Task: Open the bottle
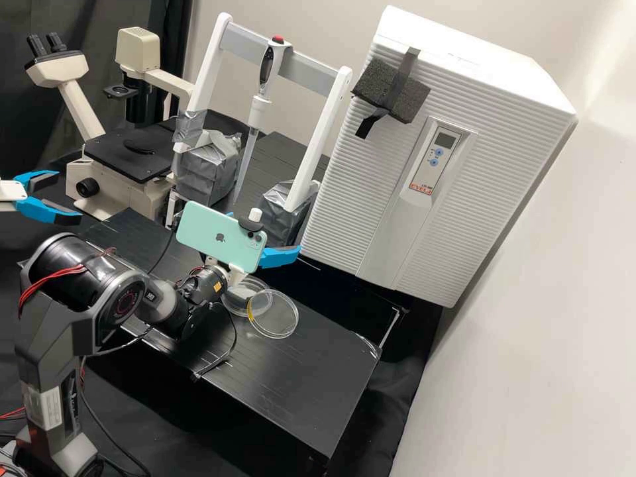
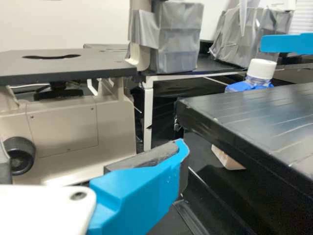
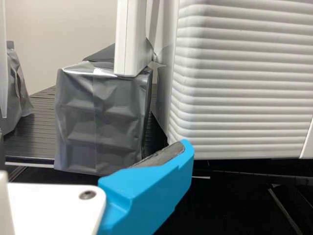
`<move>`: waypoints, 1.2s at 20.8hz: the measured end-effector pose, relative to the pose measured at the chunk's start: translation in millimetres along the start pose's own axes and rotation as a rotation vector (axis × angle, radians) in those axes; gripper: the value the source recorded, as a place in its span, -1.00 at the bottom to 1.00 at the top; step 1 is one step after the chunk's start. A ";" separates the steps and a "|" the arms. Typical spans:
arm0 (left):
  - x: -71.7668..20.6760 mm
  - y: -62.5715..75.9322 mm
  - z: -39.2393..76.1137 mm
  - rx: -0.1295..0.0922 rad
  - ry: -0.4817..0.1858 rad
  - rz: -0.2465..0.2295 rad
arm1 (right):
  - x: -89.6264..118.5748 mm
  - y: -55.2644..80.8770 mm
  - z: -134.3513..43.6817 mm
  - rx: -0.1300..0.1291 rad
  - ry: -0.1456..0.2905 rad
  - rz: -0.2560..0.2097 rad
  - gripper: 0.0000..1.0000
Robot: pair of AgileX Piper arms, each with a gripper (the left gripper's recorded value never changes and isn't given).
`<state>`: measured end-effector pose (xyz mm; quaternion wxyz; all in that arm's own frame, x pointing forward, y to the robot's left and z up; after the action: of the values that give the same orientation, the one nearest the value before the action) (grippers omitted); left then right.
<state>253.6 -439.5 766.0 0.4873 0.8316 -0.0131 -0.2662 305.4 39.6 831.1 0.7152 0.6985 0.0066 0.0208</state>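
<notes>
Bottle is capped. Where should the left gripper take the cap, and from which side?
Probably the white cap, pinched across its round side wall from straight above: the bottle stands upright with the cap on top, and the left gripper is open.

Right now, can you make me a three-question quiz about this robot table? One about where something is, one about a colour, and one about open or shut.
1. Where does the pipette hang?
A. on the white stand
B. on the floor
C. on a chair

2. What colour is the cap of the bottle?
A. red
B. white
C. black

3. How is the left end effector?
A. shut tight
B. shut on a spoon
C. open, holding nothing

Answers:
1 A, because the pipette hangs from the stand's crossbar with its tip pointing down.
2 B, because the left wrist view shows a white cap sitting on the clear bottle.
3 C, because its fingers stand well apart with nothing between them.
</notes>
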 end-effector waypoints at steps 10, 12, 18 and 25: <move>0.0 -0.3 0.5 0.003 -0.006 -0.003 | -1.6 -1.2 0.1 0.019 0.003 -0.009 1.00; 0.0 -0.6 1.0 0.005 -0.011 -0.006 | -8.2 1.0 -3.0 0.042 0.019 -0.013 1.00; 3.7 0.0 5.6 0.013 -0.035 -0.006 | -36.6 2.6 -23.5 0.073 0.157 -0.005 1.00; 4.3 0.6 5.7 0.014 -0.036 -0.005 | -39.2 -22.4 -28.1 0.067 0.176 -0.103 1.00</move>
<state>254.8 -445.6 762.4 0.4805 0.8301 -0.0218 -0.2822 265.6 65.6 807.3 0.6883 0.7162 0.1061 0.0452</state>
